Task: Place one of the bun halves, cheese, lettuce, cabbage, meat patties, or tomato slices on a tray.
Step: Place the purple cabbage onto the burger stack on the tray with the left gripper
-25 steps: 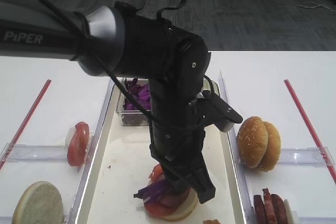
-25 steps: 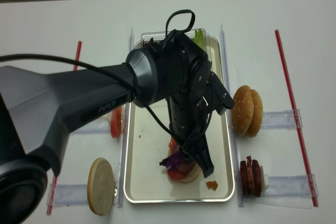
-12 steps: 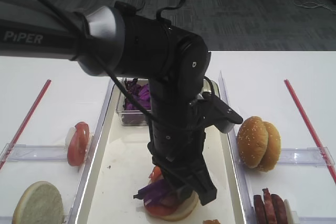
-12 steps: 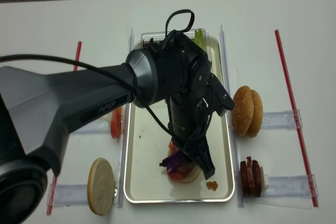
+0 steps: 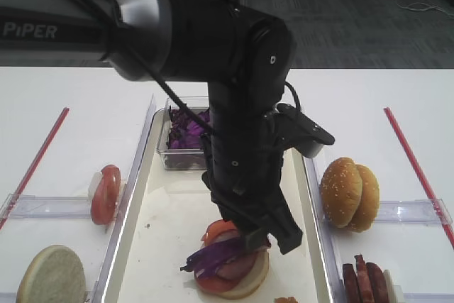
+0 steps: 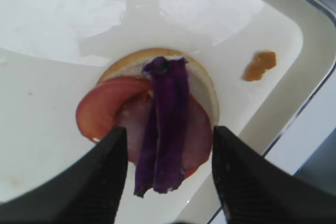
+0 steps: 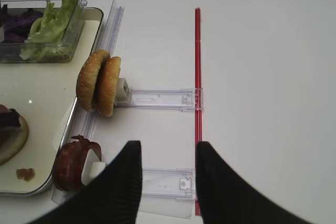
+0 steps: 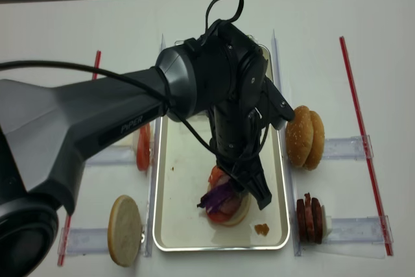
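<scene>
Left gripper (image 6: 165, 177) hangs just above the stack, black matte fingers (image 6: 102, 174) spread wide, nothing between them. The cabbage (image 6: 165, 129), a floppy dark-violet strip with paler streaks, lies draped across the top of the stack, running 12 to 6 o'clock in the wrist view. Under it a pink round meat slice (image 6: 197, 135), a glossy red tomato slice (image 6: 102, 111) poking out at 9 o'clock, then a pale flat bun half (image 6: 202, 80) at the bottom. Stack sits on the tray (image 8: 170, 222), cream floor, shiny silver rim, toward its 6 o'clock end. Small brown smear (image 6: 259, 64) on the tray floor at 2 o'clock from the stack. Clear plastic tub (image 7: 63, 51) at the tray's 12 o'clock end holds purple shreds and ruffled green lettuce (image 7: 50, 30). Right gripper (image 7: 164, 182) over bare white table, fingers apart, gripping nothing. Seeded bun domes (image 7: 98, 82) upright in a clear rack, at 3 o'clock off the tray.
</scene>
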You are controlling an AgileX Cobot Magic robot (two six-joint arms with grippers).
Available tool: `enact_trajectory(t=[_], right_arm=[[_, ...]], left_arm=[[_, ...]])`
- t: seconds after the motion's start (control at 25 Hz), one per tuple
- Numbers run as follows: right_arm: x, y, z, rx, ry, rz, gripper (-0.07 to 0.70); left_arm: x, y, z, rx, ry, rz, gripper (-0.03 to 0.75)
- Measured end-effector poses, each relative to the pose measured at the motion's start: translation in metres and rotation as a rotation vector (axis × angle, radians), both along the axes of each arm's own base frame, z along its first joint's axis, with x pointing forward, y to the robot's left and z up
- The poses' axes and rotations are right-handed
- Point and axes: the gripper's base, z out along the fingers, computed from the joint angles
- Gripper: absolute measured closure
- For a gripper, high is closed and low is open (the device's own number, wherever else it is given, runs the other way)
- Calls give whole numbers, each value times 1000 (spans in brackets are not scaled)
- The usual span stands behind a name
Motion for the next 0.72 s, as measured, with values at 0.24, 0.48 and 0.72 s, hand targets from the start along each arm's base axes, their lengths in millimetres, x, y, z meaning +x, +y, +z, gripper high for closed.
enact_trajectory(t=[0.24,0.48,0.72], right_arm=[[0,0,0,0,0,0,360],[0,0,0,0,0,0,360],[0,0,0,0,0,0,360]], left_arm=[[10,4,10,25,-37,91,334],[22,12,13,21,-41,199,334],[27,21,23,4,-55,255,334]])
